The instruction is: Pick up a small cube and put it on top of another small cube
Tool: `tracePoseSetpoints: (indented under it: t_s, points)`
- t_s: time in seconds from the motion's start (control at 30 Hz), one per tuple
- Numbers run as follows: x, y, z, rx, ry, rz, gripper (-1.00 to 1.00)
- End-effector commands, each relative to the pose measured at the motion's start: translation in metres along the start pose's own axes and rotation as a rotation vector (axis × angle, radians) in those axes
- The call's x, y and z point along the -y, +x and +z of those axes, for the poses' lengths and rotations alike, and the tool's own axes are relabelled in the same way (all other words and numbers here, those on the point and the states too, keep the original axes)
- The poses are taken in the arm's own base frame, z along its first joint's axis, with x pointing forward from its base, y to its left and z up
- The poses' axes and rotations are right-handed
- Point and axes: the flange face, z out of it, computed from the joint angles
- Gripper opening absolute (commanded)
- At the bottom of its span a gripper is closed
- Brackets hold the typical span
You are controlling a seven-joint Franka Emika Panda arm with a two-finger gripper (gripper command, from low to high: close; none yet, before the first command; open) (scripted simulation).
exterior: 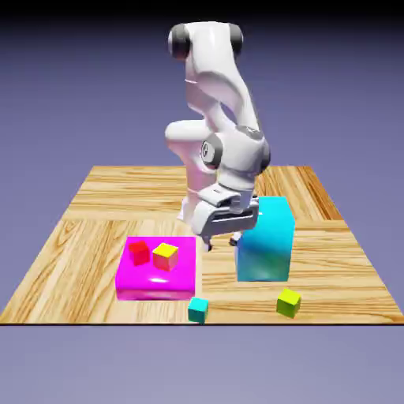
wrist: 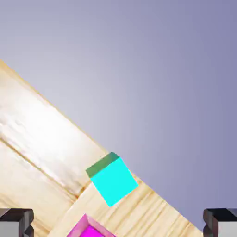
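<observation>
- While the gripper (exterior: 223, 239) hangs above the table (exterior: 87, 229) between the magenta slab (exterior: 155, 278) and the tall cyan block (exterior: 266, 241), its fingers stand wide apart, holding nothing.
- The teal cube (exterior: 197, 309) sits at the table's near edge, just off the slab's corner; the hand view shows it (wrist: 112, 179) ahead, between the fingertips (wrist: 16, 222).
- A red cube (exterior: 140, 252) and a yellow cube (exterior: 166, 256) rest on the slab.
- A lime cube (exterior: 289, 302) lies at the exterior view's right.
</observation>
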Motion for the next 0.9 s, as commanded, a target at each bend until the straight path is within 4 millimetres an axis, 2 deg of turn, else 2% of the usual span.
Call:
tracePoseSetpoints:
  t_s: [0.0,0.4,0.5,0.53,0.57,0.63,0.67,0.87]
  points:
    - [0.005,0.004,0.01,0.03,-0.027,-0.041,0.0]
    - [0.056,0.03,0.135,0.383,-0.359,-0.504,0.0]
    - [0.042,0.016,0.199,0.388,-0.363,-0.51,0.0]
    - [0.042,0.016,0.199,0.388,-0.363,-0.51,-1.0]
    - [0.042,0.016,0.199,0.388,-0.363,-0.51,-1.0]
    - [0.053,0.027,0.151,0.387,-0.364,-0.509,-1.0]
    - [0.05,0.029,0.135,0.396,-0.367,-0.497,-1.0]
    - [-0.045,0.008,0.109,0.504,-0.379,-0.298,-1.0]
